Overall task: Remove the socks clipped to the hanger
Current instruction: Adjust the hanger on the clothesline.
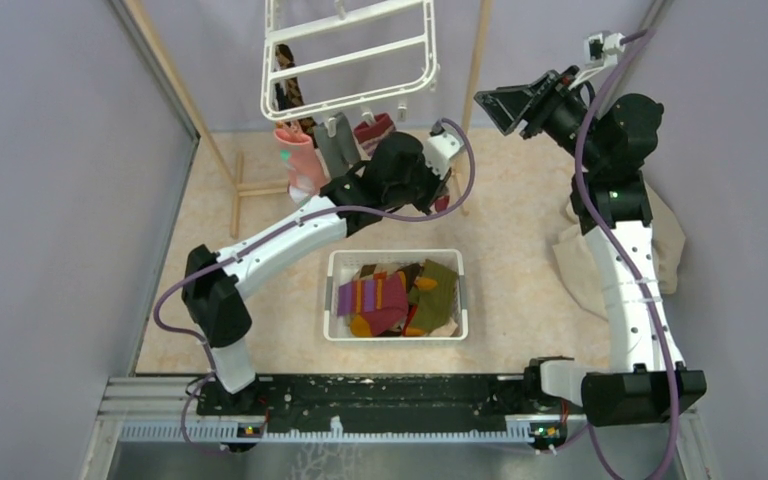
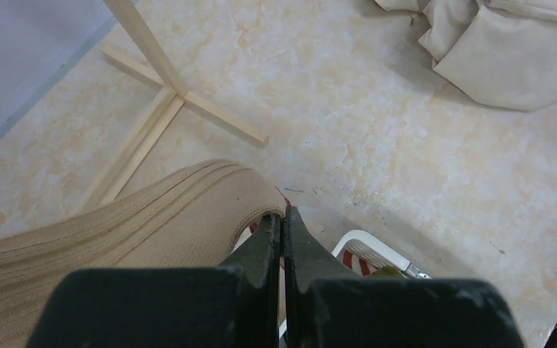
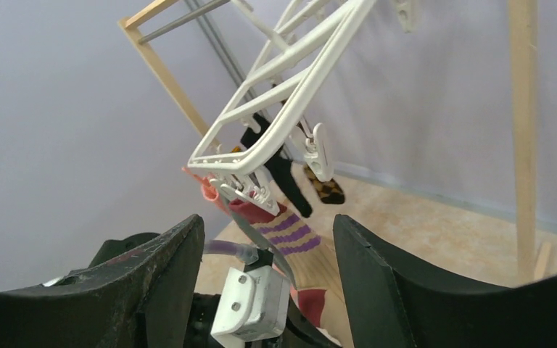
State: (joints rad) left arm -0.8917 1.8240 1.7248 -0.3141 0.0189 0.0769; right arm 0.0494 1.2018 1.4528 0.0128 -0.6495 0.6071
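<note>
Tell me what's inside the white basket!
A heap of loose socks: a purple sock, a pink-and-orange striped sock and an olive sock lie on top. The heap hides the bottom of the white basket, so any socks underneath cannot be seen.

Far centre: white hanger (image 1: 352,56), tilted, with pink sock (image 1: 300,165), grey sock (image 1: 337,148) and maroon-striped sock (image 1: 374,130) hanging at its near rim. Left arm (image 1: 290,232) reaches beneath them. Centre: white basket (image 1: 397,253) holding loose socks (image 1: 400,300). Right: beige cloth (image 1: 572,262); right gripper (image 1: 490,110) raised, jaws apart.
</note>
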